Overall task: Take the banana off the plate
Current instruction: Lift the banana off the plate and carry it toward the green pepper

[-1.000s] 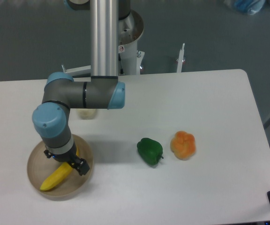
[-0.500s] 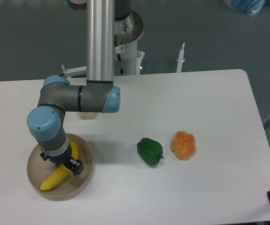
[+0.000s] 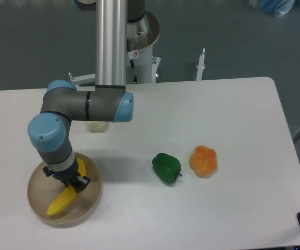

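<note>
The yellow banana (image 3: 59, 203) lies in the tan plate (image 3: 90, 195) at the front left of the table, its lower tip pointing front-left. My gripper (image 3: 66, 178) points straight down over the banana's upper half. Its dark fingertips (image 3: 83, 183) show on either side of the banana, with the jaws spread wider than the fruit. The wrist hides the part of the banana between them. The banana rests on the plate.
A green pepper (image 3: 166, 168) and an orange pepper (image 3: 203, 161) sit at mid-table to the right. A pale cream pear (image 3: 96, 126) shows partly behind my forearm. The arm's base column (image 3: 111, 41) stands at the back. The table's front edge is close below the plate.
My gripper has shifted slightly left and settled over the banana. The plate has slid a little to the left and toward the front edge.
</note>
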You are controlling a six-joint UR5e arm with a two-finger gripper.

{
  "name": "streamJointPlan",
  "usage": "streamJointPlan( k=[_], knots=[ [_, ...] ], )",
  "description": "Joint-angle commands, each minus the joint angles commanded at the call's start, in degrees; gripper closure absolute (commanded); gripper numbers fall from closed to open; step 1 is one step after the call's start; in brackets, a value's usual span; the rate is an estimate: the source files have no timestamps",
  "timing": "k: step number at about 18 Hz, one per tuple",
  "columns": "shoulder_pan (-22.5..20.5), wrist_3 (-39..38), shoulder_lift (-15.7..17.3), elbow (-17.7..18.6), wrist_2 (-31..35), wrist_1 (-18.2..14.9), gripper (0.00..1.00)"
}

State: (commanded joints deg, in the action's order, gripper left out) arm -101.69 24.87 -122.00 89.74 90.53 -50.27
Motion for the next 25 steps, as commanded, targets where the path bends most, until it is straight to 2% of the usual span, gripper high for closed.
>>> streamJointPlan(
  k=[2,4,6,9,11,15,19,25],
  knots=[
    [-0.4,0.0,1.6,0.0,-0.2,-0.1,0.79],
    [-1.8,0.0,4.0,-0.1,-1.0,-1.7,0.79],
    [-5.1,0.2,6.2,-0.2,-2.3,-2.1,0.79],
    [-9.1,1.4,7.6,-0.1,-1.8,-2.5,0.79],
    [-14.7,7.4,8.0,-1.7,-2.0,-4.6,0.79],
    [-20.9,18.4,7.2,-3.4,-2.4,-7.1,0.79],
    [-26.9,26.5,5.5,-4.7,-2.5,-7.3,0.79],
    [-30.0,30.8,3.3,-5.0,-1.1,-7.4,0.79]
  ],
)
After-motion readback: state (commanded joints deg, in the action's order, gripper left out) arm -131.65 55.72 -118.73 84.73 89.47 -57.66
